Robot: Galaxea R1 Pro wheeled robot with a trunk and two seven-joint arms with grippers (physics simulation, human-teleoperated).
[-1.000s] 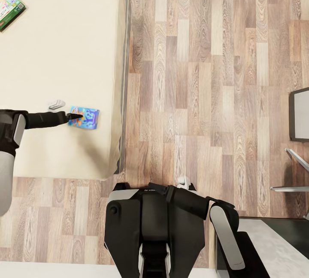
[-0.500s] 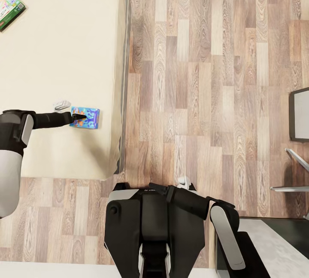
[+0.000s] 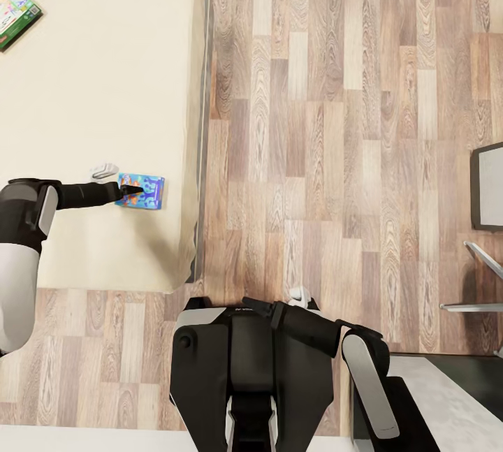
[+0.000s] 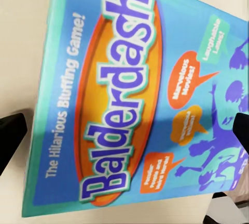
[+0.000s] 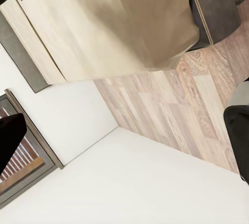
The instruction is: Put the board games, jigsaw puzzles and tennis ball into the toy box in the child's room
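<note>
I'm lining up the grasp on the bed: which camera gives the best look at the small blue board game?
The left wrist view: the blue board game shows large, its Balderdash cover readable, between the two dark fingertips. The head view shows it small near the bed edge under the left gripper. The right wrist view catches a tiny blue corner.

Wood-plank floor [image 3: 314, 124]; white wall [image 5: 129, 182]

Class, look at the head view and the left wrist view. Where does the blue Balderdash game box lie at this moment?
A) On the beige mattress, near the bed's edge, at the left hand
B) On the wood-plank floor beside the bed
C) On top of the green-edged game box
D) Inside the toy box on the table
A: the blue Balderdash box lies flat on the beige mattress near its edge, with the left hand at it.
</note>
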